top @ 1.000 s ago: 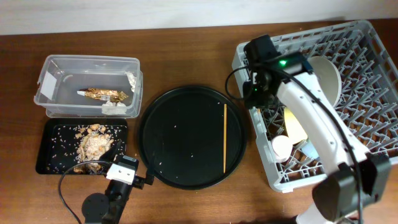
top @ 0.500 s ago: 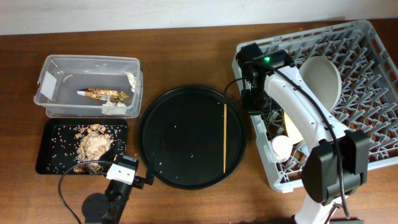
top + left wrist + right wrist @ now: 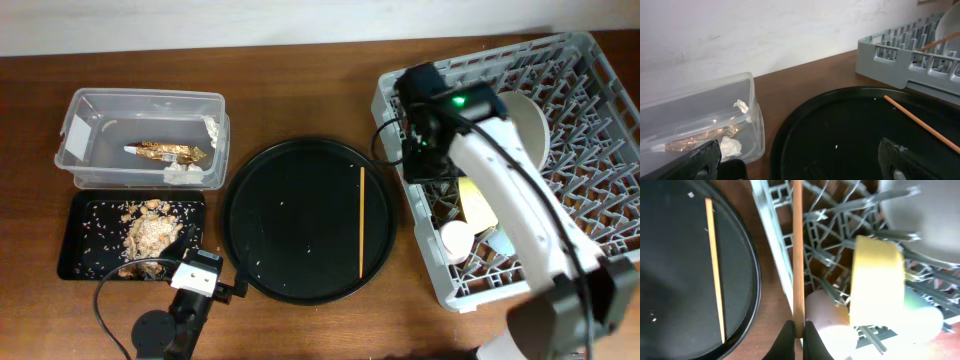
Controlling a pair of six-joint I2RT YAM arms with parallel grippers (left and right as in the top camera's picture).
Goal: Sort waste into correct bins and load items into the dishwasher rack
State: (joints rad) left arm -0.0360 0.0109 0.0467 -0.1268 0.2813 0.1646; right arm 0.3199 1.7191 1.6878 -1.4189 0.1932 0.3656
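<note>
Sam: Right arm has swung! Half a second ago its wrist hung at the rim of the rack. Now it sits a bit more toward 3 o'clock, over the pegs.

Lee: What is the biggest holder?

Sam: The grey dishwasher rack (image 3: 600,80), at 3 o'clock on the table (image 3: 300,90). A white plate (image 3: 525,125) stands tilted in it. The yellow bowl (image 3: 480,205) is just at 6 o'clock from the plate. The pink cup (image 3: 455,238) and the blue cup (image 3: 925,317) sit near the rack's 7 o'clock corner, right beside the bowl.

Lee: What is the right gripper doing?

Sam: The right gripper (image 3: 799,330) is pinched tight on a chopstick (image 3: 797,255). That stick hangs over the rack's 9 o'clock wall.

Lee: What comes next in size?

Sam: The round black tray (image 3: 290,200), in the middle. The other chopstick (image 3: 361,222) lies in it, on its 3 o'clock side, with a few tiny crumbs.

Lee: And the smaller ones?

Sam: The clear tub (image 3: 90,110) is at 10 o'clock. It holds the gold foil wrapper (image 3: 165,152) and white tissue bits (image 3: 180,173). The flat black tray (image 3: 80,250) is at 8 o'clock, just under the tub. It holds the brown food scraps (image 3: 150,235).

Lee: And the left gripper?

Sam: The left gripper (image 3: 799,150) is at 7 o'clock, low by the round tray's edge. Its fingers are spread wide and hold nothing.
</note>
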